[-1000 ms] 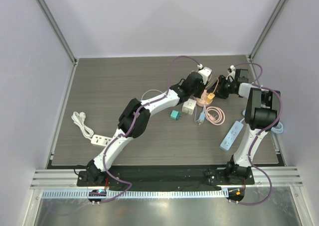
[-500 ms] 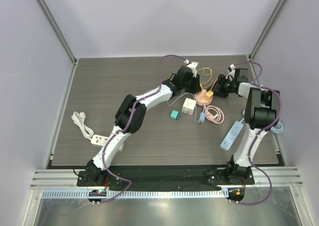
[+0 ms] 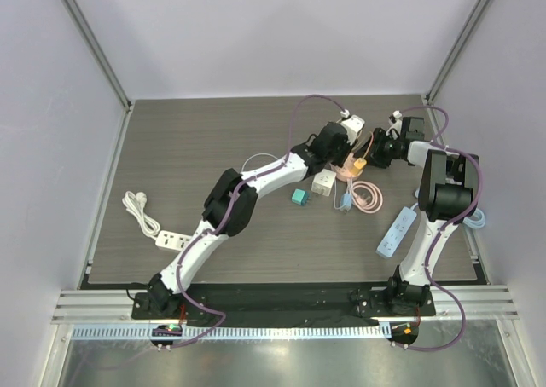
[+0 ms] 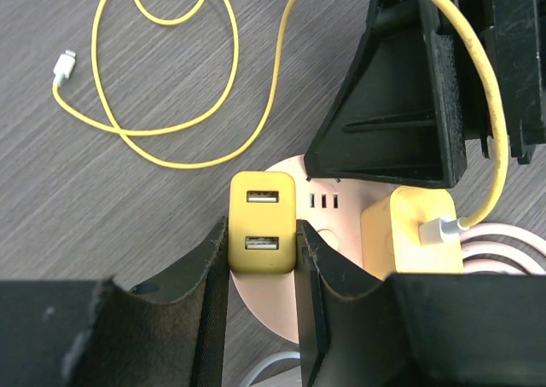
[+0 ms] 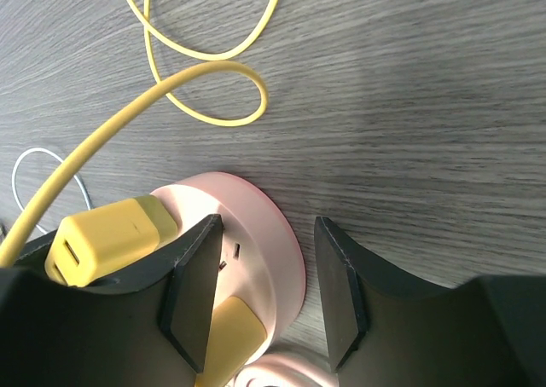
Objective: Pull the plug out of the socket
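Dark grey wood covers the table (image 3: 188, 148). By the left edge lies a white power strip (image 3: 171, 239), and its white cord (image 3: 136, 206) is bundled up beside it.

The left arm reaches far over the table, toward the back and past the middle. Just in front of it sit a small teal block (image 3: 299, 197) and a white cube (image 3: 323, 182), close to each other.

The left gripper (image 4: 262, 259) is closed on the yellow plug (image 4: 261, 233). One black finger (image 4: 213, 276) presses on each side of the plug. The plug has two little slots on its top. It sits on the round pink socket (image 4: 345, 233), on the socket's left side in the left wrist view. The socket is on the table, right of the middle and closer to the back edge than the front.

A yellow charger (image 4: 414, 233) is also on the socket, just right of the plug. A yellow wire (image 4: 237, 46) goes from it and loops over the wood behind.

The right gripper (image 5: 266, 302) is at the socket too. Its fingers stand partly apart, with the socket's rim between them. One finger is over the socket's top and the other is just past the rim. I cannot tell if they squeeze it.

A pink wire (image 3: 368, 197) lies coiled just in front of the socket. A blue and white power strip (image 3: 396, 233) lies near the right edge.
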